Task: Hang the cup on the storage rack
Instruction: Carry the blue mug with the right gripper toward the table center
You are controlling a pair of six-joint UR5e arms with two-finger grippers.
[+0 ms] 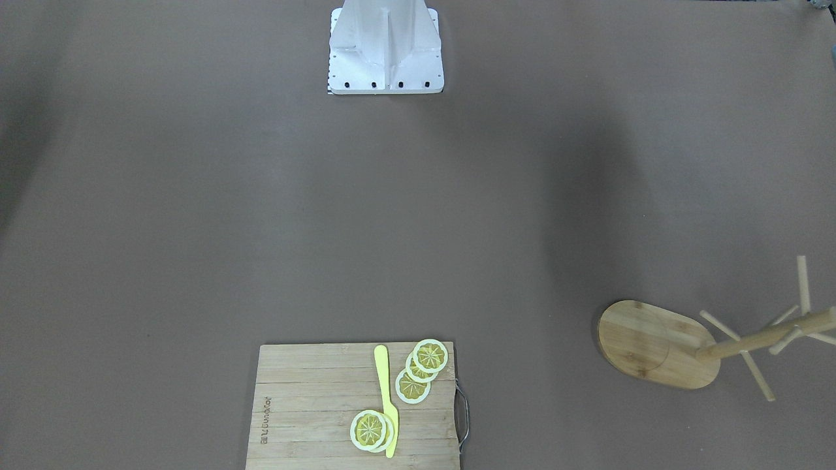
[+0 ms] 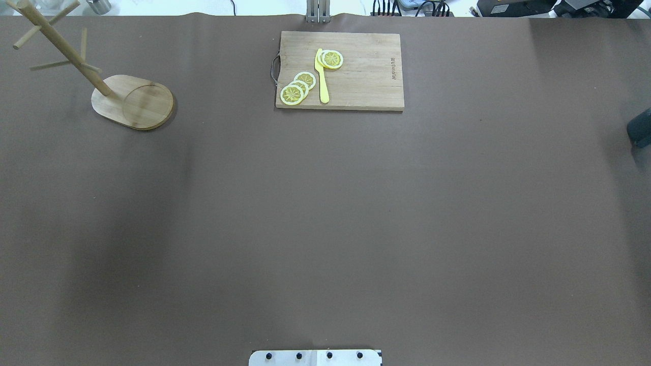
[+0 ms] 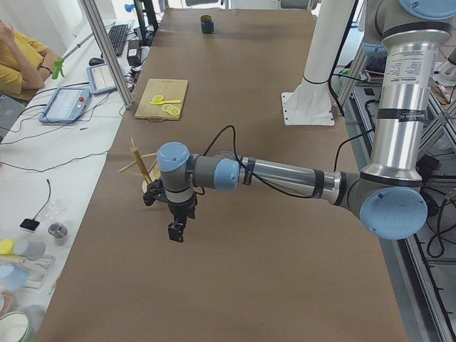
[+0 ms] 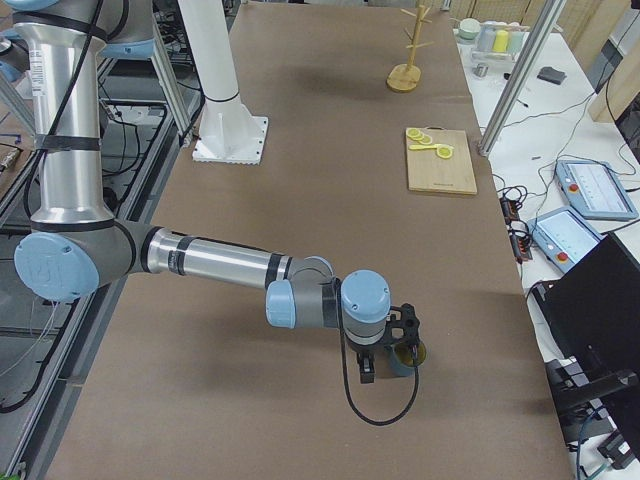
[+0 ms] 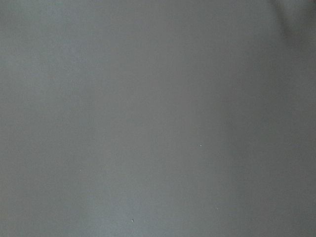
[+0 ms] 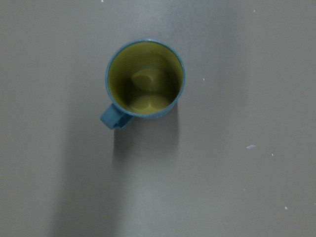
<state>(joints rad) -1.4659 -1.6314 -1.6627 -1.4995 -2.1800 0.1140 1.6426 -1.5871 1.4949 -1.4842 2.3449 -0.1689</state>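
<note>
The cup [image 6: 145,79] is a slate-blue mug with a yellow inside. It stands upright on the brown table straight below my right wrist camera, handle toward that view's lower left. In the exterior right view the cup [image 4: 411,353] is partly behind my right gripper [image 4: 367,372], which hangs just above and beside it; I cannot tell if it is open. The storage rack [image 2: 132,101], a bamboo mug tree with bare pegs, stands at the table's far left. My left gripper [image 3: 174,230] hangs over bare table beside the rack [image 3: 139,160]; I cannot tell if it is open or closed.
A wooden cutting board [image 2: 366,76] with lemon slices [image 2: 297,87] and a yellow knife [image 2: 322,76] lies at the middle of the table's far edge. The robot's white base [image 1: 385,59] stands at the near edge. An operator sits beyond the table's side in the exterior left view.
</note>
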